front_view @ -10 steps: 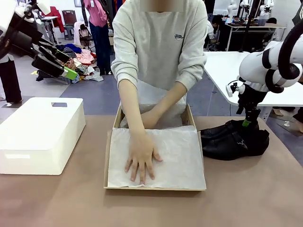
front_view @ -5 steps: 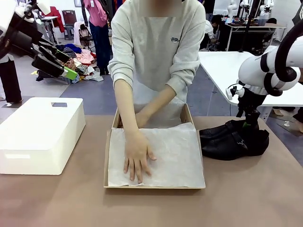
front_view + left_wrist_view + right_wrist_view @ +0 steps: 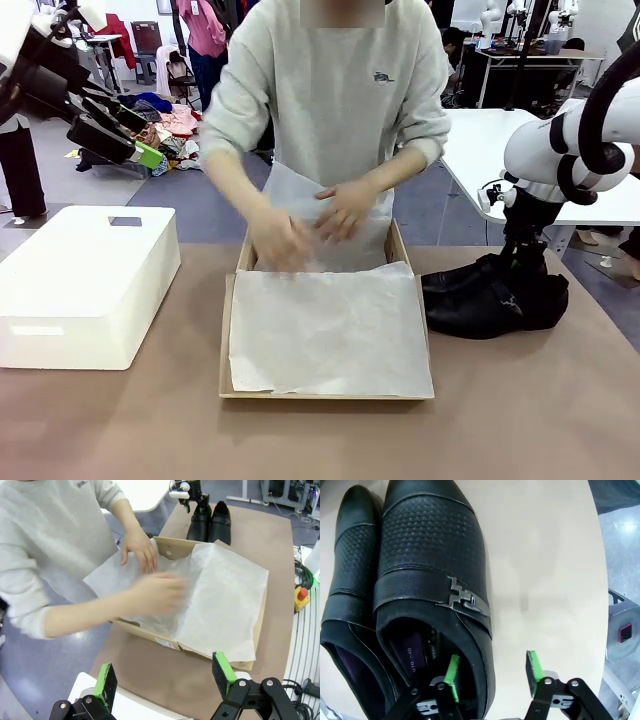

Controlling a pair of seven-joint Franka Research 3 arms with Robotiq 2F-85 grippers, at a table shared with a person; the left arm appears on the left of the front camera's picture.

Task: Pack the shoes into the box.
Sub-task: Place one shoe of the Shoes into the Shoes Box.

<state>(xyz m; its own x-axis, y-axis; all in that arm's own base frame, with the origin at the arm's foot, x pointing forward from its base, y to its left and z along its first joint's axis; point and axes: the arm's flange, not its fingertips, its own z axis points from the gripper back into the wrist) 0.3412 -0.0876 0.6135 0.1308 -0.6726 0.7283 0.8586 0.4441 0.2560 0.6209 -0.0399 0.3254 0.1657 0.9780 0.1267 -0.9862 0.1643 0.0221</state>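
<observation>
The pair of black shoes (image 3: 480,300) lies side by side on the table, right of the box (image 3: 225,340). My right gripper (image 3: 521,278) is down on them. In the right wrist view one shoe (image 3: 430,555) has a metal buckle, with the other shoe (image 3: 350,570) beside it. My right gripper (image 3: 492,672) straddles the buckled shoe's side wall, one pad inside the opening and one outside, with a gap still showing. My left gripper (image 3: 135,135) hangs open high at the far left. White tissue paper (image 3: 330,330) lines the box.
A person stands at the far side with both hands (image 3: 300,230) on the tissue at the box's far end. A white plastic bin (image 3: 80,280) stands left of the box. Bare brown table lies in front of the box and the shoes.
The person's hand has lifted off the tissue in the box's middle and gone to its far end with the other hand. My right gripper stays at the shoes.
</observation>
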